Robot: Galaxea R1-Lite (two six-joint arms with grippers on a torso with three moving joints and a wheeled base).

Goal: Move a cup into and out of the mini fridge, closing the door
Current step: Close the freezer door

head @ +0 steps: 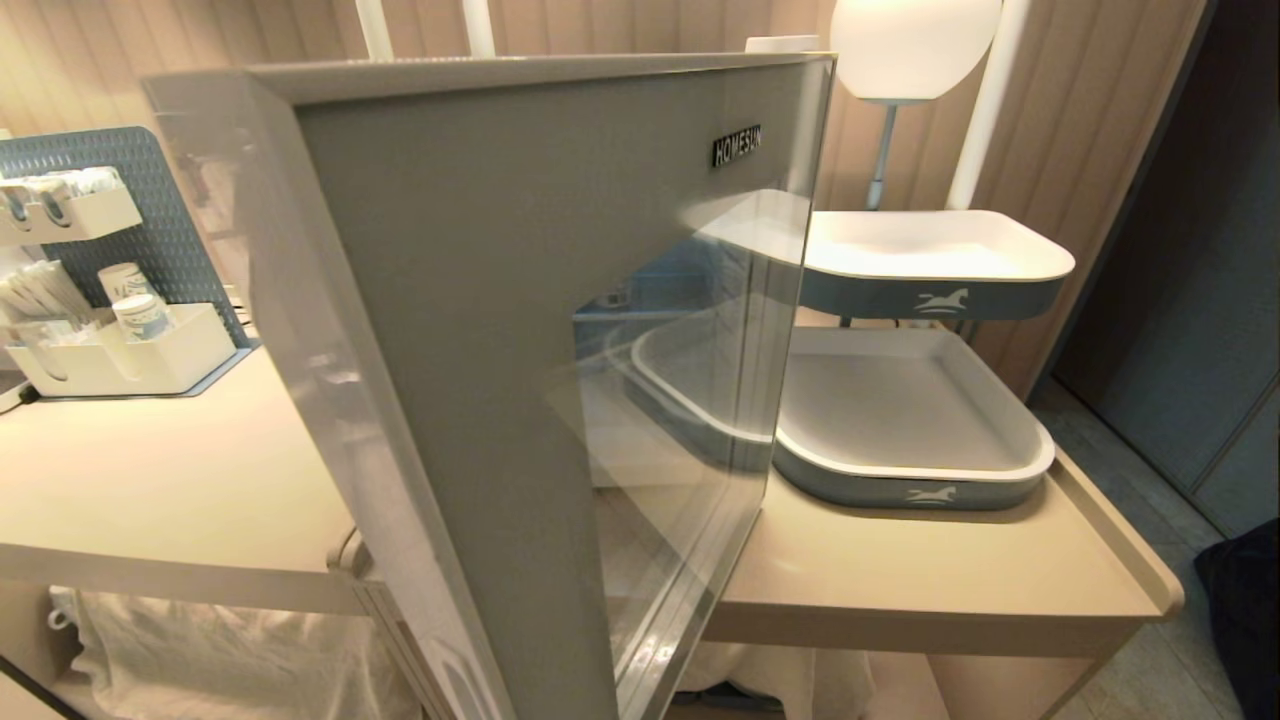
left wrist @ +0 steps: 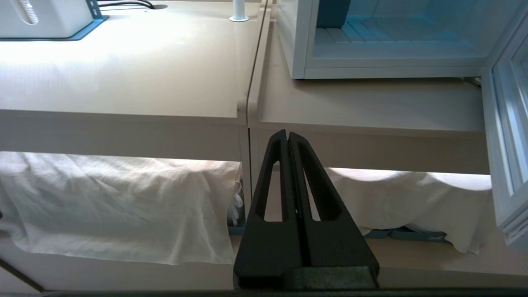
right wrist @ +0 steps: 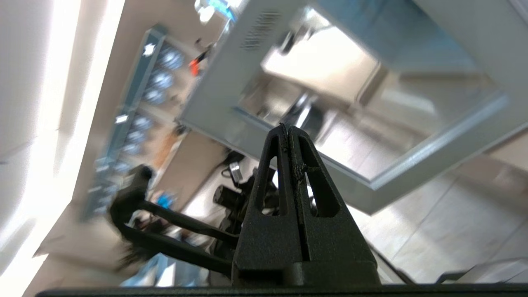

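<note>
Jaws: both pairs clenched, grasping nothing.
Right gripper (right wrist: 287,128): raised, aimed at the outer glass face of the door (right wrist: 330,103); likely near, though blur hides any contact.
Left gripper (left wrist: 287,134): low before the table edge, apart from the mini fridge (left wrist: 297,45).
Nearer arm: right.
Door: swung wide open, at a slant to the head camera, long axis upright; grey frame, dark glass, HOMESUN lettering (head: 737,146).
Cup: one seen inside.

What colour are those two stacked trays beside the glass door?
White inside, blue-grey sides with a small white horse mark; the trays show best in the head view.
</note>
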